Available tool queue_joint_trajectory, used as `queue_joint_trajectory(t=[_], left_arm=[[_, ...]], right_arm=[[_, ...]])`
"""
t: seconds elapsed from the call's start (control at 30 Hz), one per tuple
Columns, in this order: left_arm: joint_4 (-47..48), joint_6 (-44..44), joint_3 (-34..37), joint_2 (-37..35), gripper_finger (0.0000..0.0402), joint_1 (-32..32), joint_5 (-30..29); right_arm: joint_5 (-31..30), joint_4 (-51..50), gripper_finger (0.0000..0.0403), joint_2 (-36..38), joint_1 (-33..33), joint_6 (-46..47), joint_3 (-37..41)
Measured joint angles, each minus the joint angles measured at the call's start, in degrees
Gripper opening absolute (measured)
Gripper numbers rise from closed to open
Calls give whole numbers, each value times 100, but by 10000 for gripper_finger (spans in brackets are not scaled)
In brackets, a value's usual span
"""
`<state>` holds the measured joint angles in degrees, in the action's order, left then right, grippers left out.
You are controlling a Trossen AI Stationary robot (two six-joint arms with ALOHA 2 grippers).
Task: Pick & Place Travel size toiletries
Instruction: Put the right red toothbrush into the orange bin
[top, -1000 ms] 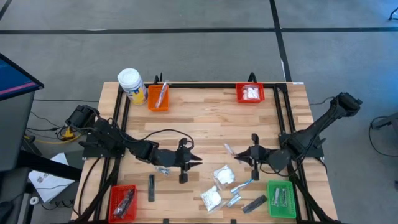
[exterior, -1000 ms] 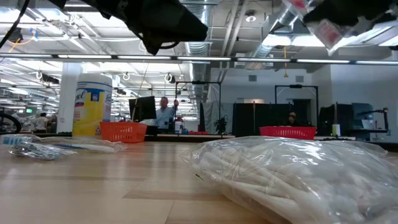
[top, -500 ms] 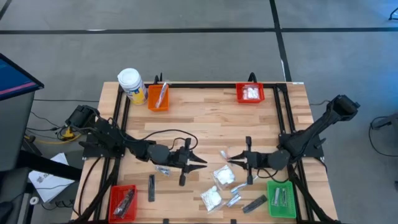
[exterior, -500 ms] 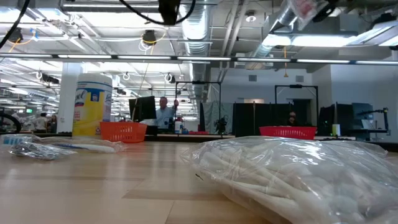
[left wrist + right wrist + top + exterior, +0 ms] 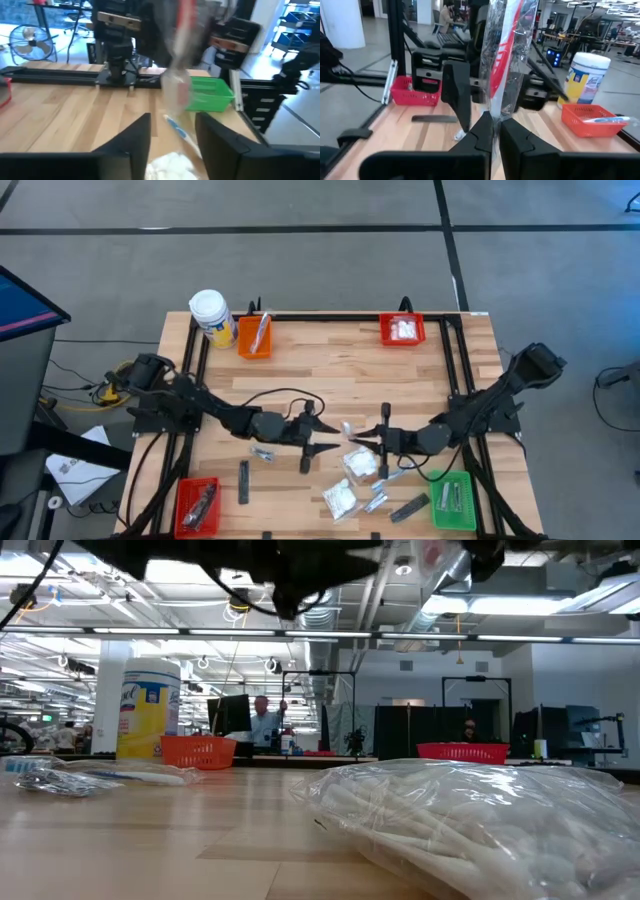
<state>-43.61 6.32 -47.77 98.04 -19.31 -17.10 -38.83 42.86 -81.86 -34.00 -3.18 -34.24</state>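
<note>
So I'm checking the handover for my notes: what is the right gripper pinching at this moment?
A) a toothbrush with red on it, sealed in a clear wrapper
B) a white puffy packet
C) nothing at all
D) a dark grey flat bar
A: the right wrist view shows the right gripper shut on a clear wrapper holding a red and white toothbrush, raised in front of the left gripper.

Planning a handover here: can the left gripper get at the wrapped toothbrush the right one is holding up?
Probably yes: the left gripper, jaws open, faces the wrapped toothbrush with nothing between; the right gripper pinches only its lower end.
</note>
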Motion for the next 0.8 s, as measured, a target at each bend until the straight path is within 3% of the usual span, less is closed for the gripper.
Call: queue_joint_trajectory(t=[0.27, 0.8], left_arm=[[-183, -296, 4, 64, 209, -69, 122], [-917, -478, 0, 4, 216, 78, 61]], right_arm=[[0, 357, 9, -379, -11, 17, 2], [2, 364, 10, -372, -9, 168, 0]])
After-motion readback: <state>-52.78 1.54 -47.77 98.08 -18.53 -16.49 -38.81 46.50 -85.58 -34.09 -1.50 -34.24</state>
